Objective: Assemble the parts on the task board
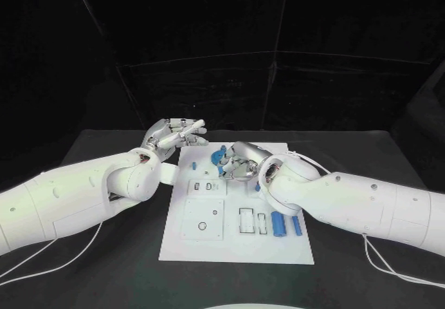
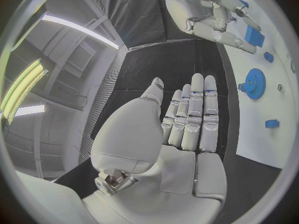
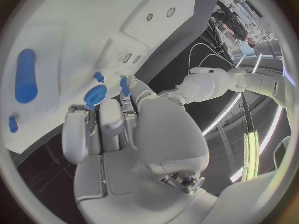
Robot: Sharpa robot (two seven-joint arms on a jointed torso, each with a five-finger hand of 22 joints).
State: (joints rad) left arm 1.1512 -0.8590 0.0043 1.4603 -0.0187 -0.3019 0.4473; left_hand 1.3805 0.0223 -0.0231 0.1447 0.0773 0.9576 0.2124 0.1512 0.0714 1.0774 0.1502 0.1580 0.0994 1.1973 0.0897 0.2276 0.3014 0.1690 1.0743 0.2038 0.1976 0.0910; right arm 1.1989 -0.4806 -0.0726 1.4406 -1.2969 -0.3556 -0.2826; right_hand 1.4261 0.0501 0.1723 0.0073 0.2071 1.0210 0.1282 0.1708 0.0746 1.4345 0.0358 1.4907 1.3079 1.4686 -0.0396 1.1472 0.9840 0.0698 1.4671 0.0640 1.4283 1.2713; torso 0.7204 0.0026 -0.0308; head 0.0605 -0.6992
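Blue gear [image 1: 220,158] on the task board [image 1: 232,251] is not touched by the right hand [image 1: 240,165]; the left hand [image 1: 174,135] is held released beyond the board's far-left corner.

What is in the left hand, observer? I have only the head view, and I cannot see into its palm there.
Observer: Nothing. The left wrist view shows the left hand flat, fingers straight and side by side, palm bare.
Operator: Does the right hand grip the gear?
Observer: In the left wrist view the gear lies on the board, with a gap between it and the right hand.
Operator: Anything else near the gear?
Observer: A small blue piece lies alone on the board beside it.
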